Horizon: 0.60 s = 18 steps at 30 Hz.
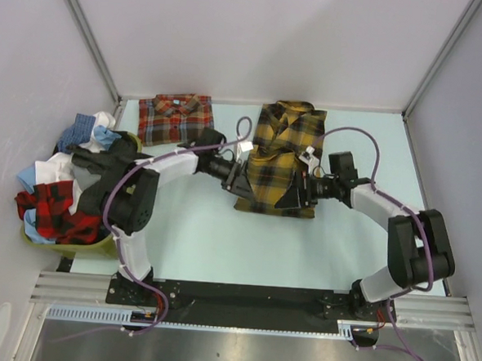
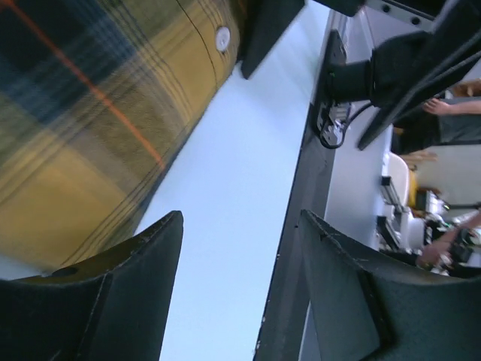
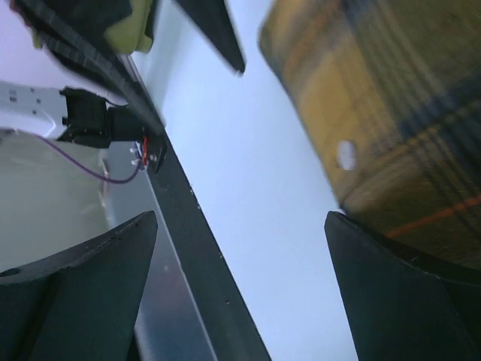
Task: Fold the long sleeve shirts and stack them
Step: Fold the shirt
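Note:
The yellow-and-black plaid shirt (image 1: 280, 150) lies folded in the middle of the table. The red-orange plaid shirt (image 1: 175, 117) lies folded at the back left, apart from it. My left gripper (image 1: 243, 181) is open and empty at the yellow shirt's near left edge. My right gripper (image 1: 293, 193) is open and empty at its near right part. In the left wrist view the yellow shirt (image 2: 90, 113) lies beside the left finger of the open gripper (image 2: 240, 226). In the right wrist view the shirt (image 3: 391, 113) lies just past the right finger of the open gripper (image 3: 240, 226).
A yellow-green basket (image 1: 98, 245) piled with more clothes stands at the left edge of the table. The black rail (image 1: 242, 295) with both arm bases runs along the near edge. Grey walls close in the back and sides.

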Tool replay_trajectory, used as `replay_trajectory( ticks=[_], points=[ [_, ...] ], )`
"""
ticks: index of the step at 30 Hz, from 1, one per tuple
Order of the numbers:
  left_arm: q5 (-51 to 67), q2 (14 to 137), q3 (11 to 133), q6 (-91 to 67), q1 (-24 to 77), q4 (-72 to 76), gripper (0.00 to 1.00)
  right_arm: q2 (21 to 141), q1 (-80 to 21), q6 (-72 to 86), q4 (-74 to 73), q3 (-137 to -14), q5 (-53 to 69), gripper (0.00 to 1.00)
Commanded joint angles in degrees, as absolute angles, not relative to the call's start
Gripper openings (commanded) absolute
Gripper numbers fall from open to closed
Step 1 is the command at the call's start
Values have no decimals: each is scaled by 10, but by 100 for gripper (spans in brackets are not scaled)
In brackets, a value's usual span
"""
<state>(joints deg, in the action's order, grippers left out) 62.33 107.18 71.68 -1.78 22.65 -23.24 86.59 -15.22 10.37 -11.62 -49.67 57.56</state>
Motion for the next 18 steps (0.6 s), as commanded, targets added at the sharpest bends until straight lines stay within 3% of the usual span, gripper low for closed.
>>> replay_trajectory(
  ticks=[1, 5, 13, 18],
  points=[
    [663, 1100, 697, -96, 249, -128, 67, 917, -141, 214, 26, -483, 582, 100],
    [650, 1157, 711, -172, 240, -69, 64, 975, -106, 253, 69, -484, 584, 98],
    [570, 1223, 681, -233, 180, -68, 57, 1122, -51, 220, 19, -490, 562, 95],
    [576, 1173, 661, -196, 178, -91, 56, 1068, -47, 171, -75, -518, 603, 94]
  ],
)
